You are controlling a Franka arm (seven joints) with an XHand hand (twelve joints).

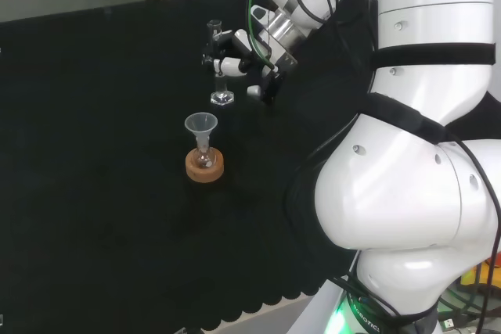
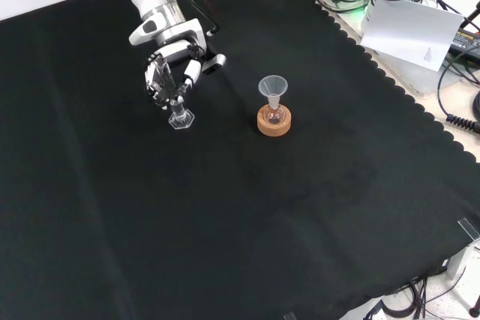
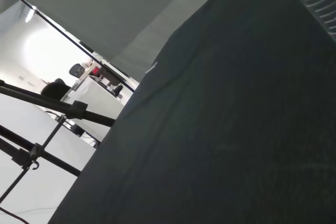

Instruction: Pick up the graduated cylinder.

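Black cloth over the whole counter (image 1: 94, 193), grey wall behind, pretty bare setup.

Head view: take the cork ring stand (image 1: 204, 166) with the little flask and funnel (image 1: 201, 124) as the landmark. The graduated cylinder (image 1: 220, 76) stands upright just behind it, a bit to the right, hex foot flat on the cloth. The hand (image 1: 235, 56) is right at the cylinder's upper half, coming in from the right side, and its fingers (image 1: 225, 66) look curled around the tube. So the long axis is vertical and the fingers cross it sideways, which is what you'd want for a straight lift.

Front view: same story from the other side. The cylinder (image 2: 178, 110) sits to the left of the cork stand (image 2: 273, 121), clearly apart from it, and the hand (image 2: 171, 69) hangs over it from above with fingers (image 2: 159, 80) wrapped around the tube above the foot. The foot looks like it's on the cloth, so I'd say it's grasped but not lifted yet.

Wrist view: cloth (image 3: 236, 129) at a steep slant, the room beyond and a bit of the clear, ridged cylinder in the top right corner, nothing useful about the grip.

Next move is probably straight up along that axis, keeping clear of the funnel.
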